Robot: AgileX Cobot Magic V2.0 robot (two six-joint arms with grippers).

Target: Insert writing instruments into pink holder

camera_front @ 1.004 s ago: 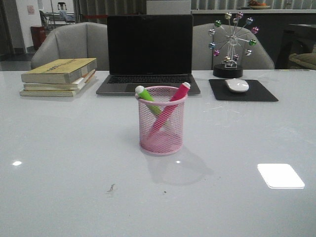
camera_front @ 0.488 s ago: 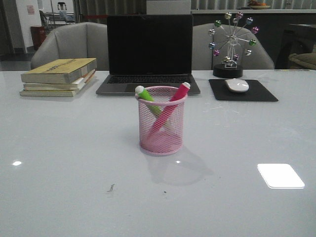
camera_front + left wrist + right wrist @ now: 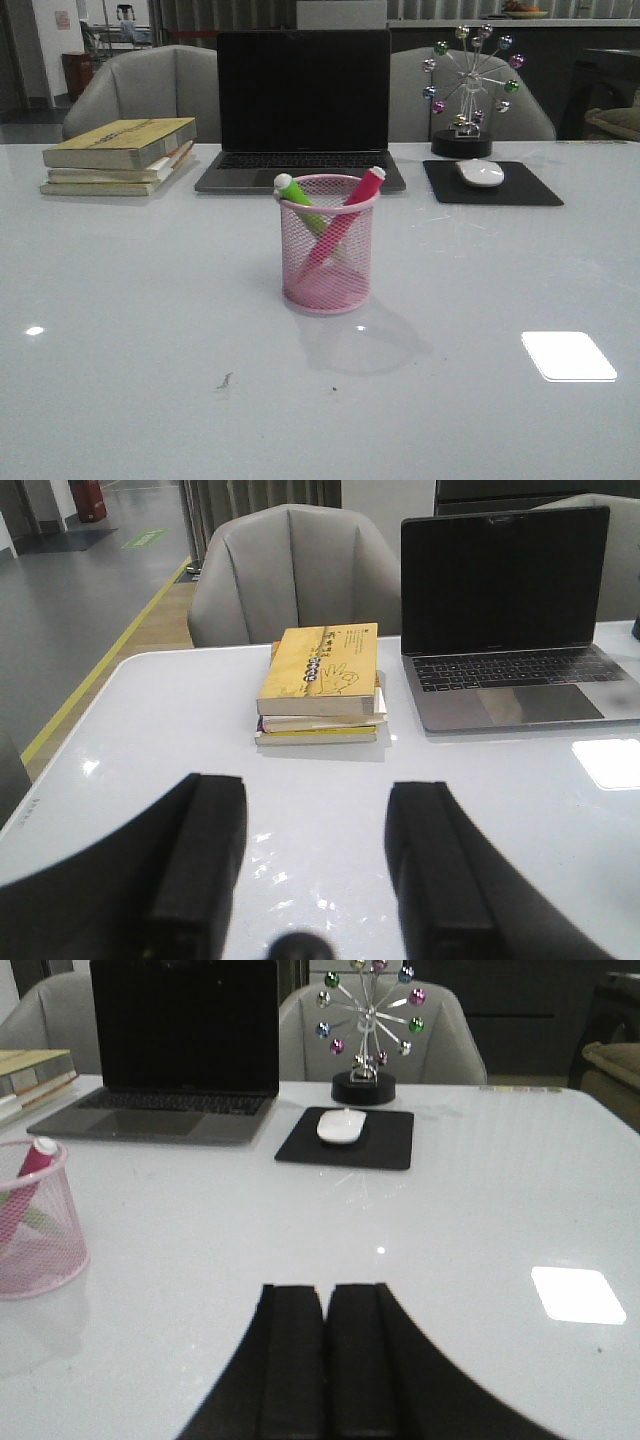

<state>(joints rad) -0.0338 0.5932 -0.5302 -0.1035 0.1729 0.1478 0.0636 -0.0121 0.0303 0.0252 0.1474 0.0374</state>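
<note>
Both markers — green [image 3: 296,200] and pink [image 3: 345,220] — stand crossed in the holder [image 3: 328,275] mid-table; task looks finished. Left gripper [image 3: 315,870] wide, right gripper [image 3: 325,1360] closed, empty — next, just rest.

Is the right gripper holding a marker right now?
No, the right gripper is shut on nothing, its fingers pressed together above bare white table.

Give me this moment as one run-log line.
green highlighter: in pink mesh holder | pink highlighter: in holder, crossed | left claw: open, empty | right claw: shut, empty | task: done
</note>
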